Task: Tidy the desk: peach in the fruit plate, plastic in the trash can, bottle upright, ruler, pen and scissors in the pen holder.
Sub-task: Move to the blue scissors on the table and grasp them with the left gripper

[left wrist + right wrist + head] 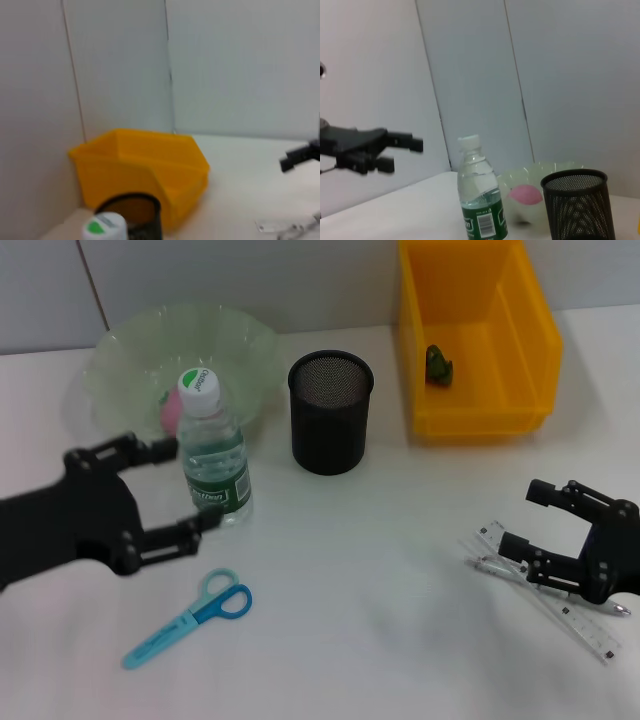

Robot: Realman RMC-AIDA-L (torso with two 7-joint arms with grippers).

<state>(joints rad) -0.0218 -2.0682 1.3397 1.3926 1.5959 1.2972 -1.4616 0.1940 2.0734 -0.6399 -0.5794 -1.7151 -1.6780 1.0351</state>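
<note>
Bottle [213, 447] upright already, left pincer [187, 487] wide beside it. Right pincer [526, 518] wide above ruler [552, 592] at 4 o'clock; grab next.

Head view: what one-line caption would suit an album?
Open left gripper flanks upright clear plastic water bottle; open right gripper hovers over transparent ruler.

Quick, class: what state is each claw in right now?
Left claw: open, beside the bottle, not gripping.
Right claw: open, empty, above the ruler.
</note>
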